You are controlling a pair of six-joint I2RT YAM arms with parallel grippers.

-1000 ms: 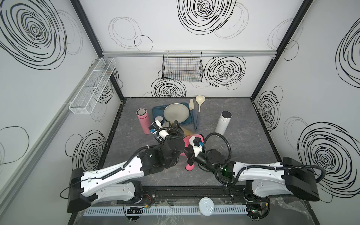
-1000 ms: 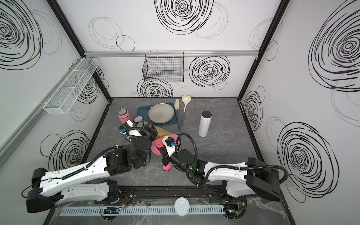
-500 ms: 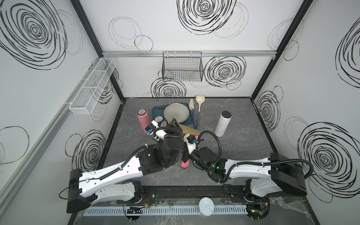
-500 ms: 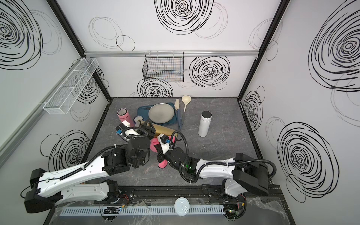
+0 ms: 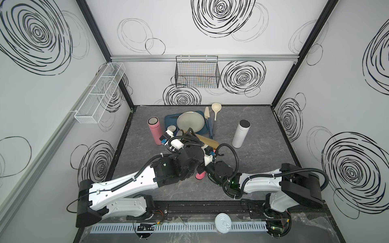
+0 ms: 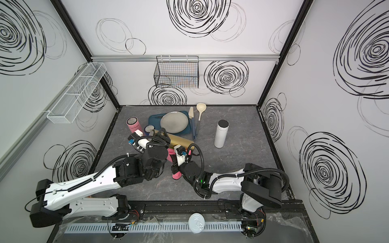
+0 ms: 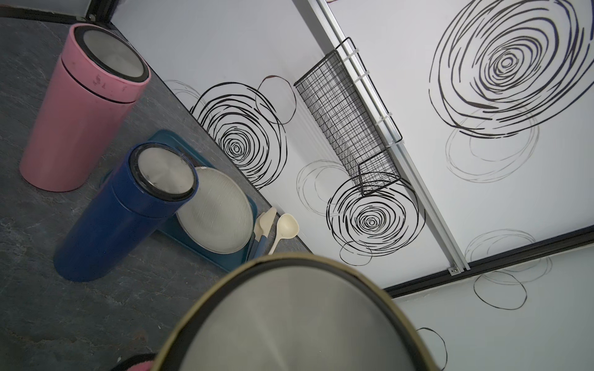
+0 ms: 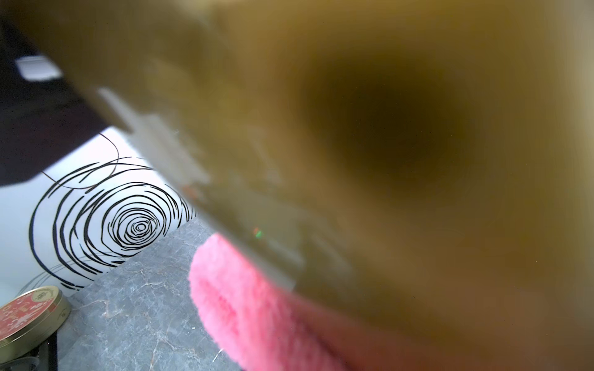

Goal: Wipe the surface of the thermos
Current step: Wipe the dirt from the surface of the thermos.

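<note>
A: Where is the thermos?
B: The gold thermos [image 6: 179, 140] lies on a slant just in front of the blue tray [image 6: 154, 122], with its lid end toward the tray's near-left corner. I cannot tell whether it rests on the surface [image 6: 242, 168] or hangs clear of it.

A: Grippers?
B: The left gripper [image 6: 162, 134] is clamped across the gold body near the lid. In the left wrist view the steel lid [image 7: 289, 321] fills the lower frame. The right gripper [image 6: 174, 166] is pinched tight on a pink cloth [image 6: 176, 176], farther in front of the tray than the thermos. In the right wrist view the cloth lies against the blurred gold wall.

A: What blocks the sight?
B: In both top views the wrists, cameras and black cables cover the middle of the thermos, so only a stretch of gold shows. The right gripper's fingertips are hidden.

A: Neighbours?
B: A blue thermos [image 7: 122, 212] stands upright at the tray's near-left corner, just beside the gold lid. A pink thermos [image 6: 132, 125] stands upright left of the tray. A grey plate [image 6: 174, 122] sits on the tray. A spatula [image 6: 191, 114] and a ladle [image 6: 201, 107] lie along the tray's right edge. A white thermos [image 6: 221, 134] stands upright well to the right of the tray. A black wire basket [image 6: 176, 72] hangs on the wall behind the tray. A red tin [image 8: 29, 316] shows in the right wrist view only, so I cannot place it against the tray.
</note>
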